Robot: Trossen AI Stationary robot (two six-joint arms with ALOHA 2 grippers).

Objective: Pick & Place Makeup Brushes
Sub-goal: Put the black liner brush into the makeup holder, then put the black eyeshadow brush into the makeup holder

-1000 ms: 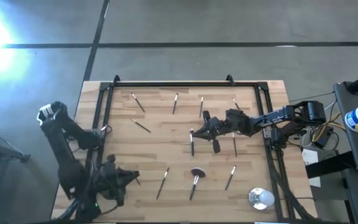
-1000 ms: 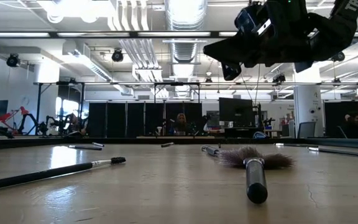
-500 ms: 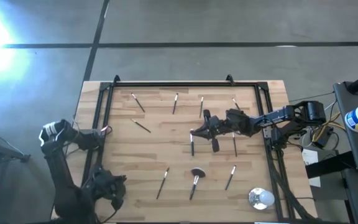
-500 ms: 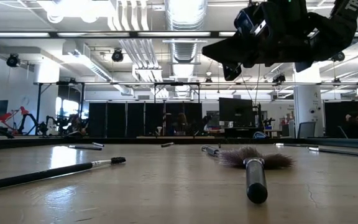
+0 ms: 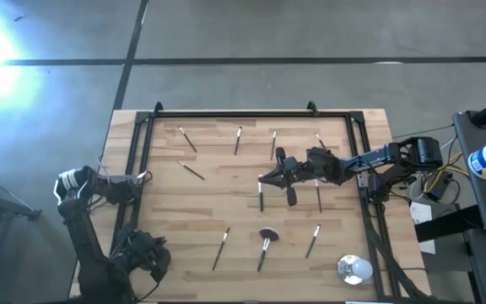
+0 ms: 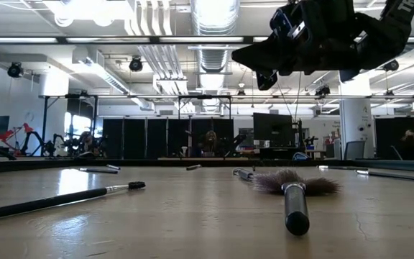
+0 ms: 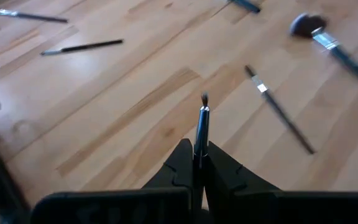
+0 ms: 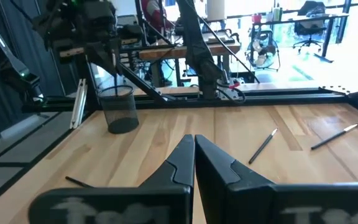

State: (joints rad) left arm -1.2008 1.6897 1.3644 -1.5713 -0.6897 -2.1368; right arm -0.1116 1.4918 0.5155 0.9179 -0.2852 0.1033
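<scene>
One thin dark-handled makeup brush with a silver ferrule (image 7: 199, 134) stands pinched in the left gripper (image 7: 194, 163) at seven o'clock off the wooden table (image 5: 218, 203); the right gripper (image 8: 194, 152) hovers closed, empty, mid-table.

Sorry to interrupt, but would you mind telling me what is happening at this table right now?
The left claw is shut on a thin dark-handled makeup brush, held near the table's left front corner. The right claw is shut and empty, above the middle of the wooden table. Other slim brushes and a fluffy reddish-brown brush lie scattered. A black mesh cup stands at the table's left edge.
</scene>
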